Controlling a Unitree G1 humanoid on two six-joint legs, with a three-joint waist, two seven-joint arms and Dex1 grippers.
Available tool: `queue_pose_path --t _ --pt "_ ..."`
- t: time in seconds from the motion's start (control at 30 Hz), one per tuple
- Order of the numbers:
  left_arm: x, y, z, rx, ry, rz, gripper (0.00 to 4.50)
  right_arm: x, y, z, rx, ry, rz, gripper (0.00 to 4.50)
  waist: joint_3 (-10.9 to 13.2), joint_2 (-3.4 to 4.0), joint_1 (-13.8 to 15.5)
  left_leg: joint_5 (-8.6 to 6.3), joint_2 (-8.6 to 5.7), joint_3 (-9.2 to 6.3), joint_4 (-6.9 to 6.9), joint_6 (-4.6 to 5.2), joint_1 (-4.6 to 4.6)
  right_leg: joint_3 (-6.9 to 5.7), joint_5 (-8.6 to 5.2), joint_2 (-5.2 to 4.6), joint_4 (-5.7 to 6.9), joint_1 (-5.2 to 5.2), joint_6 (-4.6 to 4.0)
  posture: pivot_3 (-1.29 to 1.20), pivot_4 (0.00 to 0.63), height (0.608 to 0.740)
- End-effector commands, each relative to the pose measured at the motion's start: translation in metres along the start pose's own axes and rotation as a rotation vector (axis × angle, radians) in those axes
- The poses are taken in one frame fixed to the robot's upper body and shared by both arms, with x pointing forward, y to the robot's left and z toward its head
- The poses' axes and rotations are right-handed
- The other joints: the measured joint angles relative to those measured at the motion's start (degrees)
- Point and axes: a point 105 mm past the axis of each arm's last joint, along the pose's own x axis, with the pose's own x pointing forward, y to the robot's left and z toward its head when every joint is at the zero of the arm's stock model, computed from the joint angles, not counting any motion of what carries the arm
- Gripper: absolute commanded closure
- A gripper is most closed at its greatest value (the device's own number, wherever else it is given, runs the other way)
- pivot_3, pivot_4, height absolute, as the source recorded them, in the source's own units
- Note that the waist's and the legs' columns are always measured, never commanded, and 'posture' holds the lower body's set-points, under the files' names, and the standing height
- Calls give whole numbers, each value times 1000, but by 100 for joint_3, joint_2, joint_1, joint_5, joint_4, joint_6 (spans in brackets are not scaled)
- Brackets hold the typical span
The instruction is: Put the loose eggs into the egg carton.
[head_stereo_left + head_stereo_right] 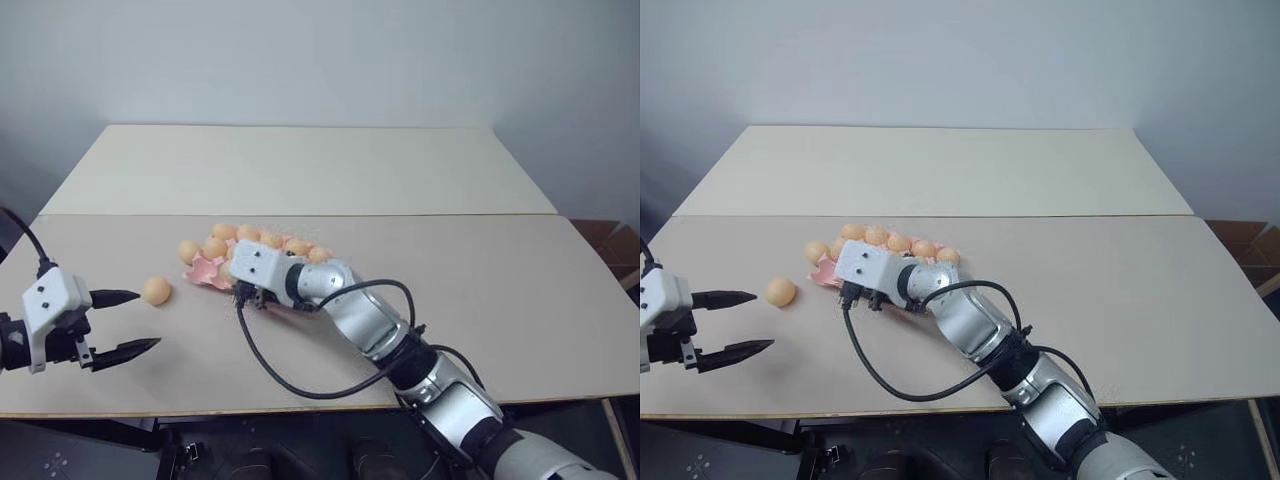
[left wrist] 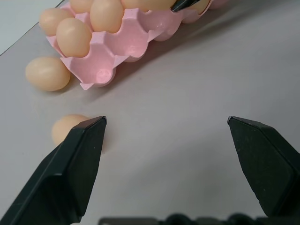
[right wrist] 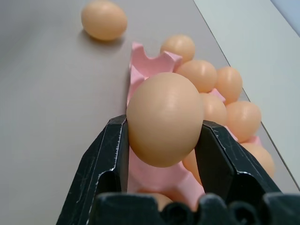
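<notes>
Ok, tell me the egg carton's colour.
Pink; the egg carton shows best in the left wrist view.

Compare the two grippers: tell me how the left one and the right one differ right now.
The left gripper is open with nothing between its fingers; the right gripper is shut on an egg. The left gripper hovers over bare table near a loose egg; the right gripper is at the egg carton. Both have two black fingers.

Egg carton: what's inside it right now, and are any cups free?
The egg carton holds several eggs, and empty cups show along its near edge. The right gripper, shut on an egg, covers part of it, so no full count.
</notes>
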Motion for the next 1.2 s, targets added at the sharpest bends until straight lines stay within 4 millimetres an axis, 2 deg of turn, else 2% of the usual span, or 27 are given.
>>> queue_pose_path --t 0.03,0.07,0.17,0.33,0.53,0.67,0.83,1.0,1.1,1.2 --pt "-1 2 6 27 -1 0 0 -5 -7 16 -49 -60 -8 2322 -1 -2 2 0 0 0 0 0 0 0 0 0 0 0 0 0 150 740" --pt "0 2 6 27 -1 0 0 -6 -7 16 -52 -60 -7 2322 -1 -3 0 0 0 0 0 0 0 0 0 0 1 0 0 0 150 740" --pt "1 2 6 28 -3 1 0 -7 -7 18 -64 -69 -2 1702 -1 -2 -8 0 1 -1 0 0 1 0 0 1 2 -1 0 0 150 740" --pt "2 2 6 25 -6 0 0 -8 -5 27 -84 -106 -4 18 -1 -2 1 0 1 0 0 0 0 0 0 0 1 -1 0 0 150 740" --pt "3 2 5 25 -9 0 0 -16 -9 35 -86 -126 -25 18 0 -2 2 0 1 -1 0 0 0 0 0 1 1 -1 -1 0 150 740" --pt "3 2 6 28 -14 2 0 -34 -13 37 -38 -148 -35 18 -1 -3 8 0 0 -1 0 0 -1 0 0 0 1 -1 0 0 150 740" --pt "1 0 4 25 -14 10 0 -82 -20 30 137 -194 -11 18 -1 -4 49 0 0 -3 0 0 -3 -2 0 -1 -2 2 0 0 150 740" --pt "2 -2 2 11 -9 11 0 -149 -4 1 115 -179 116 18 2 -6 143 0 -1 -1 0 1 0 -3 0 -2 -8 8 0 0 150 740" --pt "1 -3 2 3 -6 15 0 -170 -2 -7 125 -134 147 18 4 -4 138 0 -1 1 0 1 3 -2 -1 -2 -7 9 0 0 150 740" --pt "0 -3 0 -3 -7 33 0 -180 -4 -11 137 -102 141 18 4 -3 88 0 5 3 -1 1 18 4 0 6 -3 15 -5 0 150 740"
